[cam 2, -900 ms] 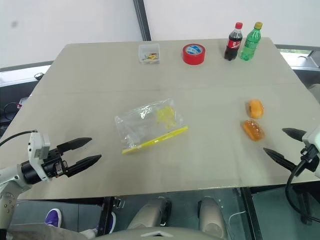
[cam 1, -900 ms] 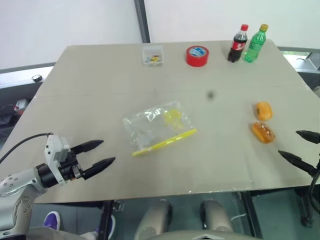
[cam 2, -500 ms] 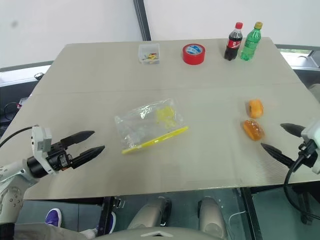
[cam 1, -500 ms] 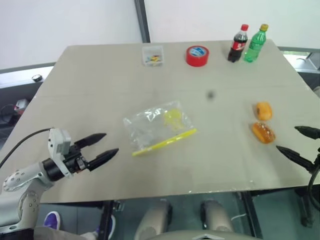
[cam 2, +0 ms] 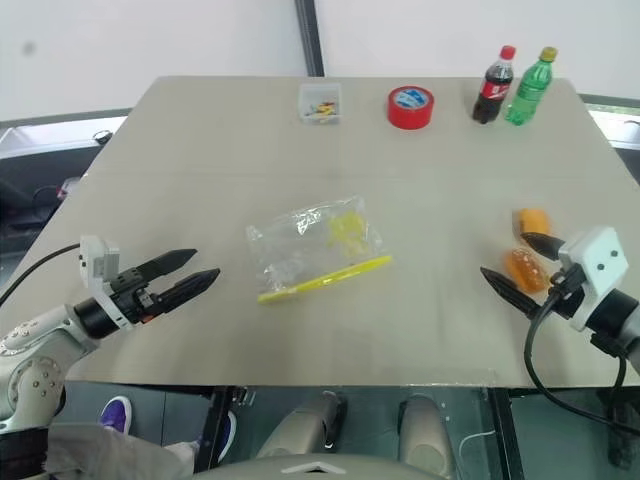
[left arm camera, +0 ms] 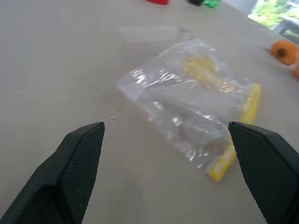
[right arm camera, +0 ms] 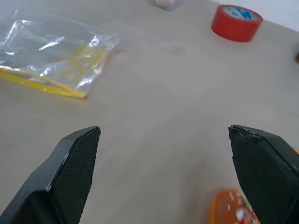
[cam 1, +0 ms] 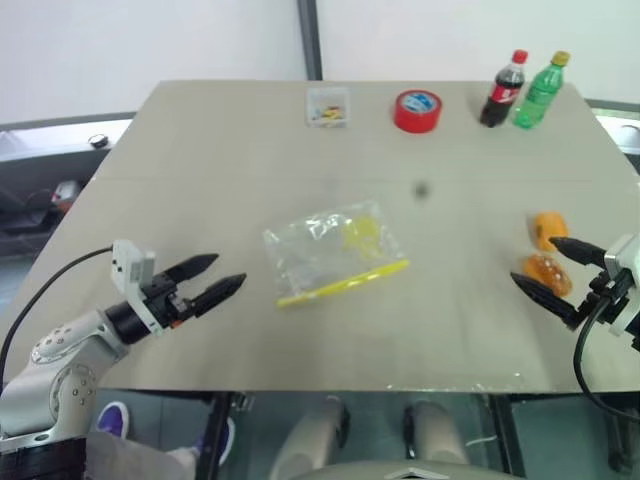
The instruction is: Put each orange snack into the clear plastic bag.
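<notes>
My left gripper [cam 1: 214, 279] hangs over the near left part of the table [cam 1: 200, 150], fingers spread apart and empty, aimed toward the clear plastic bag [cam 1: 335, 250]. The bag lies flat near the middle of the table, well apart from my left fingertips, with its yellow seal strip [cam 1: 345, 283] along the edge nearer me; something pale yellow shows through the film, but I cannot tell what it is. My right gripper [cam 2: 513, 262] is at the near right side of the table, fingers also wide and gripping nothing. The two orange snacks sit close together on the right side of the table: the nearer snack [cam 2: 524, 269] lies between my right fingers as seen from the head, though I cannot tell whether either finger touches it; the farther snack [cam 2: 533, 221] sits just beyond the upper fingertip. In the right wrist view the nearer snack appears low between the two fingers. Both snacks are well apart from the bag. Along the far edge stand a small clear box [cam 1: 329, 106], a red tape roll [cam 1: 417, 110], a dark cola bottle [cam 1: 503, 89] and a green bottle [cam 1: 539, 91], the two bottles just beside each other.
</notes>
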